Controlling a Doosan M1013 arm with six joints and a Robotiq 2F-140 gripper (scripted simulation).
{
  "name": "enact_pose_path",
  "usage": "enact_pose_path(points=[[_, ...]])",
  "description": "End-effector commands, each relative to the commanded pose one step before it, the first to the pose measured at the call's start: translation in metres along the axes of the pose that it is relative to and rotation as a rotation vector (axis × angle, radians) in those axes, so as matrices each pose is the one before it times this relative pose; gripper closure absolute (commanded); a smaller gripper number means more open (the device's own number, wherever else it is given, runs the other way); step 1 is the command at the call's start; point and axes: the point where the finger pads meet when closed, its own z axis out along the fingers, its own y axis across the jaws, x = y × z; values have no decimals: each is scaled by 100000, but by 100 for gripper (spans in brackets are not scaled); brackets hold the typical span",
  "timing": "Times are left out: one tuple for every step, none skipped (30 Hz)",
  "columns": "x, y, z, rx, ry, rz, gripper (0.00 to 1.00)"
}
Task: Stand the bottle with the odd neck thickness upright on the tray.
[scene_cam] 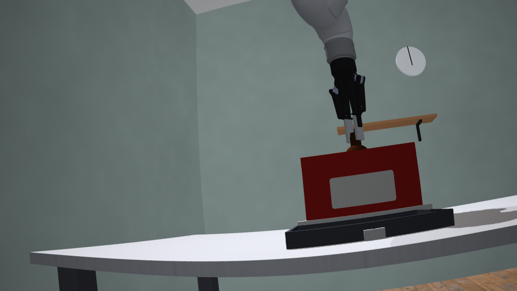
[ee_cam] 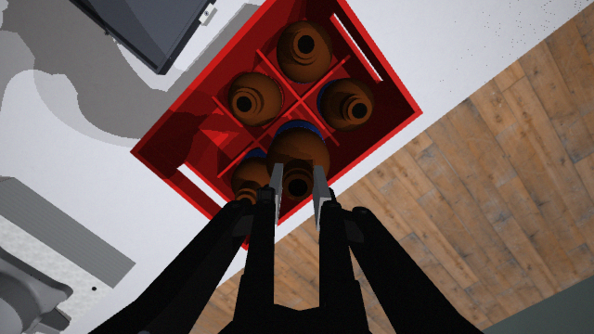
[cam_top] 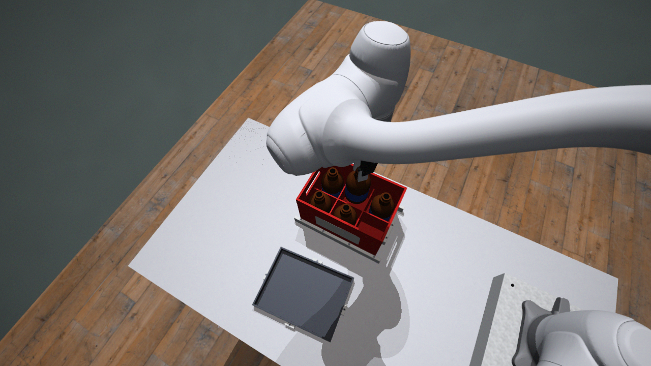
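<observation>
My gripper (cam_top: 362, 175) (scene_cam: 354, 140) (ee_cam: 298, 177) is shut on the neck of an amber bottle (cam_top: 357, 188) (scene_cam: 356, 148) (ee_cam: 297, 145) with a blue label. That bottle is upright and raised above the others, its lower part inside the middle cell of the crate's back row. The red crate (cam_top: 305, 213) (scene_cam: 314, 188) (ee_cam: 213, 76) also holds a back-left bottle (cam_top: 332, 182) (ee_cam: 345, 116), a front-left bottle (cam_top: 321, 202) (ee_cam: 303, 67), a front-middle bottle (cam_top: 347, 214) (ee_cam: 264, 109) and a back-right bottle (cam_top: 381, 208) (ee_cam: 248, 173). The dark tray (cam_top: 295, 286) (scene_cam: 325, 237) (ee_cam: 158, 23) is level and empty.
The crate's front-right cell (cam_top: 375, 227) is empty. Low metal rails (cam_top: 336, 241) (scene_cam: 426, 207) edge the crate, and small clips (cam_top: 289, 325) (scene_cam: 374, 233) (ee_cam: 207, 14) flank the tray. The arm's base (cam_top: 578, 336) (ee_cam: 19, 297) is at the right in the top view. A wooden shelf (scene_cam: 397, 121) hangs behind.
</observation>
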Motion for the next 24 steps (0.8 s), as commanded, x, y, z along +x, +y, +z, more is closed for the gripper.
enact_pose_path(points=[[0, -3, -67, 0, 20, -2, 100], [0, 0, 0, 0, 0, 0, 100], [0, 0, -42, 0, 0, 0, 100], [0, 0, -48, 0, 0, 0, 100], [0, 0, -54, 0, 0, 0, 100], [0, 0, -61, 0, 0, 0, 100], [0, 0, -67, 0, 0, 0, 100], [0, 0, -73, 0, 0, 0, 100], [0, 0, -79, 0, 0, 0, 100], [0, 0, -85, 0, 0, 0, 100], [0, 0, -91, 0, 0, 0, 100], [0, 0, -96, 0, 0, 0, 100], [0, 0, -101, 0, 0, 0, 100], [0, 0, -106, 0, 0, 0, 100], [0, 0, -110, 0, 0, 0, 100], [0, 0, -113, 0, 0, 0, 100], [0, 0, -117, 0, 0, 0, 100], [0, 0, 0, 0, 0, 0, 100], [0, 0, 0, 0, 0, 0, 100], [0, 0, -119, 0, 0, 0, 100], [0, 0, -121, 0, 0, 0, 100], [0, 0, -123, 0, 0, 0, 100], [0, 0, -124, 0, 0, 0, 100], [0, 0, -125, 0, 0, 0, 100]])
